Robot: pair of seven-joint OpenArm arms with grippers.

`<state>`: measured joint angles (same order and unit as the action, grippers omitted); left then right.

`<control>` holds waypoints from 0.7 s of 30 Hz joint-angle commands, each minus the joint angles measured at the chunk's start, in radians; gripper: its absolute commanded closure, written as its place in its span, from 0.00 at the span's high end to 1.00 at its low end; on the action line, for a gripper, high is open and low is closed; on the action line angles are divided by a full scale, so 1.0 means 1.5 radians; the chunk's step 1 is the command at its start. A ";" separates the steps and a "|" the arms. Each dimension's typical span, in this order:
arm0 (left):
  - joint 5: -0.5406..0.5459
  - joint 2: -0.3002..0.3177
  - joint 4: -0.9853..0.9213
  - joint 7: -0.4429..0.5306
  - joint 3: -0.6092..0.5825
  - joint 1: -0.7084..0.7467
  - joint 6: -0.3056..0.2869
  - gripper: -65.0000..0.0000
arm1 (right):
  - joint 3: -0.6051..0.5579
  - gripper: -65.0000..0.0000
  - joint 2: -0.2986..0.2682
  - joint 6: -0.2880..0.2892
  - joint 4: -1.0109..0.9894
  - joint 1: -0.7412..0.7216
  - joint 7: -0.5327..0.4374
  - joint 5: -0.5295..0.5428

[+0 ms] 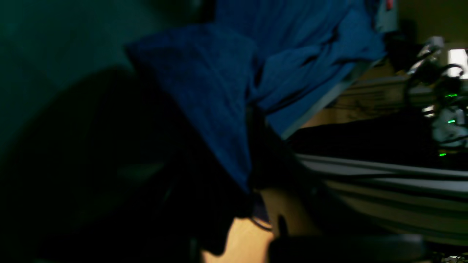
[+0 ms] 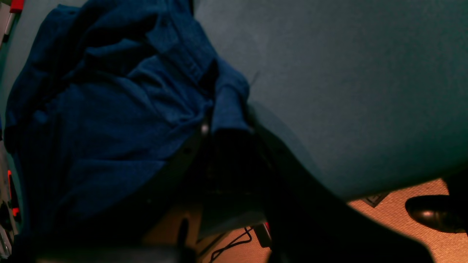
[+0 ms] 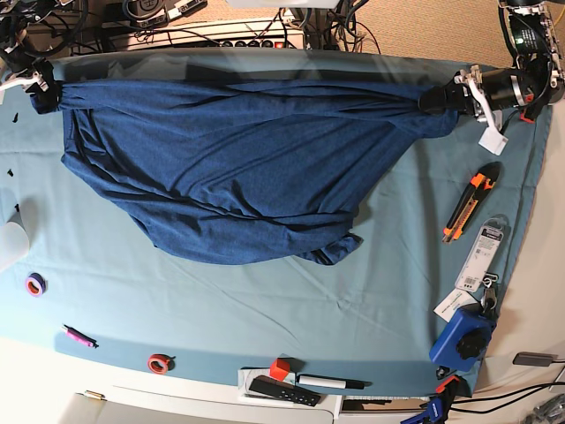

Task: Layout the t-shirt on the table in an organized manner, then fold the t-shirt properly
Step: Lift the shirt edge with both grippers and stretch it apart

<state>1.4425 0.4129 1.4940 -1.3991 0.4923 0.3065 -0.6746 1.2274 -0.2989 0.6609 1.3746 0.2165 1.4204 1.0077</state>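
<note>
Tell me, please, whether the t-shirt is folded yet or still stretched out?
Stretched out, not folded: the t-shirt hangs taut between the right gripper and the left gripper, its lower part sagging in wrinkles onto the table.

No text can be read: the printing on the packet (image 3: 482,249) at 3 o'clock on the table (image 3: 265,309) is too small.

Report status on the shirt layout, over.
Left gripper and right gripper shut on opposite ends of the t-shirt. Shirt stretched across the table, middle sagging, not flat. Utility knife lies nearby.
</note>
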 commanded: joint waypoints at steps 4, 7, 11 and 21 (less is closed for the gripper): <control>0.018 0.013 0.009 0.002 0.007 -0.001 -0.003 0.00 | 0.003 0.00 -0.021 0.025 0.012 0.001 -0.016 0.008; 0.000 0.013 0.009 0.002 0.007 -0.001 -0.003 0.00 | 0.003 0.00 -0.021 0.025 0.012 0.001 -0.016 0.008; -0.030 0.013 0.009 0.002 0.007 0.014 -0.003 0.00 | 0.003 0.00 -0.021 0.025 0.012 0.001 -0.017 0.006; -0.030 0.012 0.009 0.002 0.007 0.021 -0.003 0.00 | 0.003 0.00 -0.021 0.025 0.012 0.001 -0.034 -0.017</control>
<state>1.3811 0.4129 1.4940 -1.3991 0.4923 0.3382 -0.6746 1.2274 -0.3008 0.6941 1.3746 0.2165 1.3952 0.9691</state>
